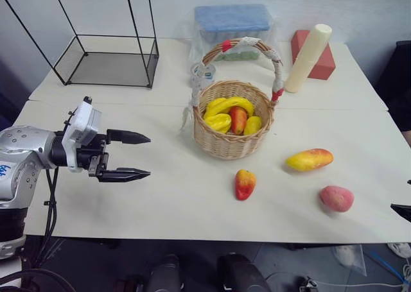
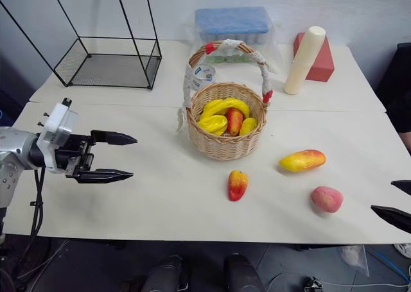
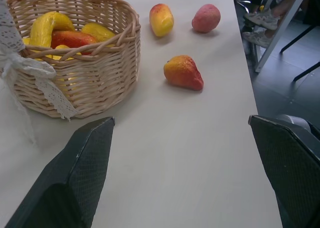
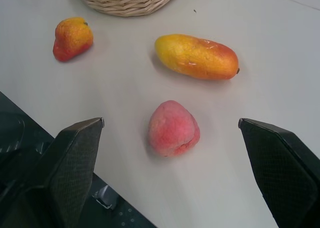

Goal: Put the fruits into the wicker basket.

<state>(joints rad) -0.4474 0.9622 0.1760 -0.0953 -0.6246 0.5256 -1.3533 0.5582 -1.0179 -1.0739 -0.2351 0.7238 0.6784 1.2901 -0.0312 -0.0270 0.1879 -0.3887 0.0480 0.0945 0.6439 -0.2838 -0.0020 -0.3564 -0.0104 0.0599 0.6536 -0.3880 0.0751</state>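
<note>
White tabletop (image 1: pixel 160 196) against a pale wall: a round tan wicker basket (image 1: pixel 232 141) with a white-wrapped, red-banded handle, already holding yellow and red fruit, sits mid-table. Outside it, toward the table's right front, lie a small red-yellow mango (image 1: pixel 244 183), a longer yellow-orange mango with a red tip (image 1: pixel 309 159) and a round pinkish-red peach (image 1: pixel 336 198). Left gripper (image 1: pixel 142 156) hovers wide open, empty, left of the basket; right gripper (image 4: pixel 170 125), jaws spread wide and empty, faces the peach.
</note>
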